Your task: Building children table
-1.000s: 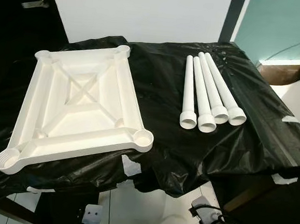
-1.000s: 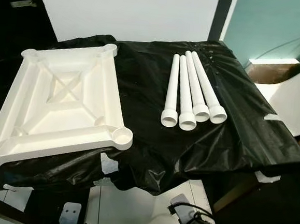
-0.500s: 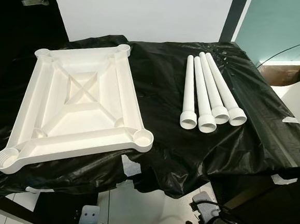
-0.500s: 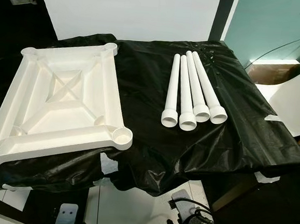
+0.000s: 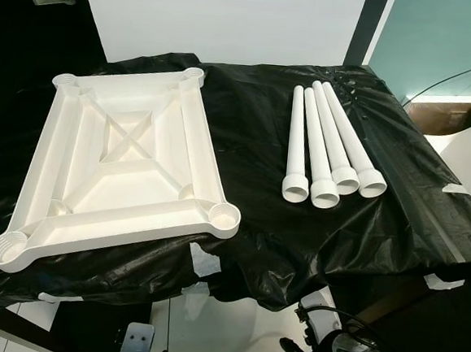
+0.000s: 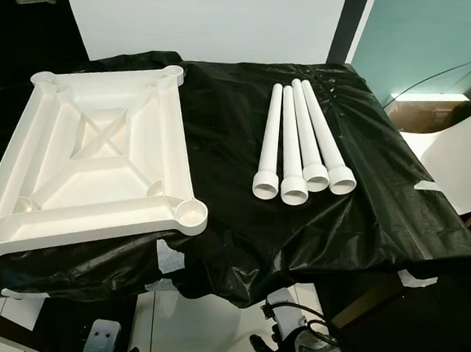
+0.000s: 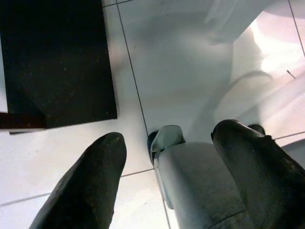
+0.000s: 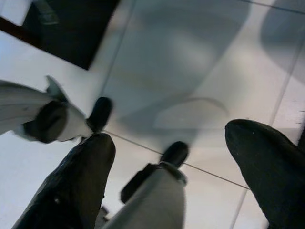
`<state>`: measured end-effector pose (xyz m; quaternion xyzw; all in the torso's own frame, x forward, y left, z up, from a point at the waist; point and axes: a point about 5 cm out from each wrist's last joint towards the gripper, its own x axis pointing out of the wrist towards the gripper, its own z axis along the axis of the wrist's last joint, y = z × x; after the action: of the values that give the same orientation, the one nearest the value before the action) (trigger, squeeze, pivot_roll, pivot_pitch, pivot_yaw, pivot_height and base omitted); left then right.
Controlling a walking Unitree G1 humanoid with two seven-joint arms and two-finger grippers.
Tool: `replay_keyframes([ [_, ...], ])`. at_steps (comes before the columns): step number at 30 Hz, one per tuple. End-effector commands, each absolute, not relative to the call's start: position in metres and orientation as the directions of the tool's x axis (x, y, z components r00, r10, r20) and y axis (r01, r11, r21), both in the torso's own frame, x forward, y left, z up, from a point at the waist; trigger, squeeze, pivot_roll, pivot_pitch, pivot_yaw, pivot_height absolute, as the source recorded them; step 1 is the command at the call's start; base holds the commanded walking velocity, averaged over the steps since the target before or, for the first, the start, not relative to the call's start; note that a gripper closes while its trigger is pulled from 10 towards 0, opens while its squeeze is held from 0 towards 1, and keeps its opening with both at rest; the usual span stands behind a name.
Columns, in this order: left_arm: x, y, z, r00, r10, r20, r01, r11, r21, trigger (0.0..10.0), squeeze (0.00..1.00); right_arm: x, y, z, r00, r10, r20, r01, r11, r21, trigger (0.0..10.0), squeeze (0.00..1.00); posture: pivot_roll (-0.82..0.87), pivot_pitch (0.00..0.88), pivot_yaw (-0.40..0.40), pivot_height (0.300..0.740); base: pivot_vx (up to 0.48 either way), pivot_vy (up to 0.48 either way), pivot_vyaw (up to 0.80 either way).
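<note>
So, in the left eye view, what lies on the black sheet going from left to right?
White table top, lying upside down → four white table legs, side by side with their wide ends toward the robot → bare black sheet up to the right edge.

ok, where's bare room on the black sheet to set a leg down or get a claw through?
Widest free patch: the black plastic sheet right of the four white plastic leg tubes, toward the table's right edge, and in front of their open ends. More bare sheet between the white upturned plastic tabletop and the tubes. Crowded: the tubes lie side by side, touching; the tabletop covers the left side.
</note>
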<state>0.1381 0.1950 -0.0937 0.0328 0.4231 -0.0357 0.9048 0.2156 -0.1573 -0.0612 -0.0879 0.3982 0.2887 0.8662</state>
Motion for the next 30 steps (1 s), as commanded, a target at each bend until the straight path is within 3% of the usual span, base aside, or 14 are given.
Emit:
replay_keyframes([
  [1,0.119,0.188,-0.100,0.561,-0.207,-0.801,0.212,0.972,-0.102,10.0,0.00,0.211,-0.157,-0.064,0.494,0.452,-0.742,-0.571,0.813,0.115,10.0,0.00,0.16,0.015,-0.035,0.740,0.000,0.000,0.00],
  [10,0.118,0.184,-0.095,0.547,-0.359,-0.756,0.387,0.909,-0.152,10.0,0.00,0.207,-0.153,-0.061,0.401,0.564,-0.722,-0.655,0.727,0.204,10.0,0.00,0.16,0.016,-0.033,0.740,0.000,0.000,0.00],
  [13,0.129,0.179,-0.086,0.594,-0.425,-0.683,0.443,0.882,-0.163,10.0,0.00,0.205,-0.153,-0.061,0.360,0.596,-0.718,-0.685,0.691,0.230,10.0,0.00,0.16,0.011,-0.032,0.740,0.000,0.000,0.00],
  [22,0.137,0.171,-0.077,0.623,-0.492,-0.608,0.502,0.848,-0.171,10.0,0.00,0.205,-0.153,-0.057,0.317,0.652,-0.689,-0.721,0.637,0.271,10.0,0.00,0.16,0.004,-0.033,0.740,0.000,0.000,0.00],
  [30,0.135,0.159,-0.067,0.592,-0.586,-0.553,0.589,0.783,-0.200,10.0,0.00,0.209,-0.148,-0.050,0.252,0.734,-0.631,-0.767,0.549,0.333,10.0,0.00,0.17,0.010,-0.037,0.740,0.000,0.000,0.00],
])
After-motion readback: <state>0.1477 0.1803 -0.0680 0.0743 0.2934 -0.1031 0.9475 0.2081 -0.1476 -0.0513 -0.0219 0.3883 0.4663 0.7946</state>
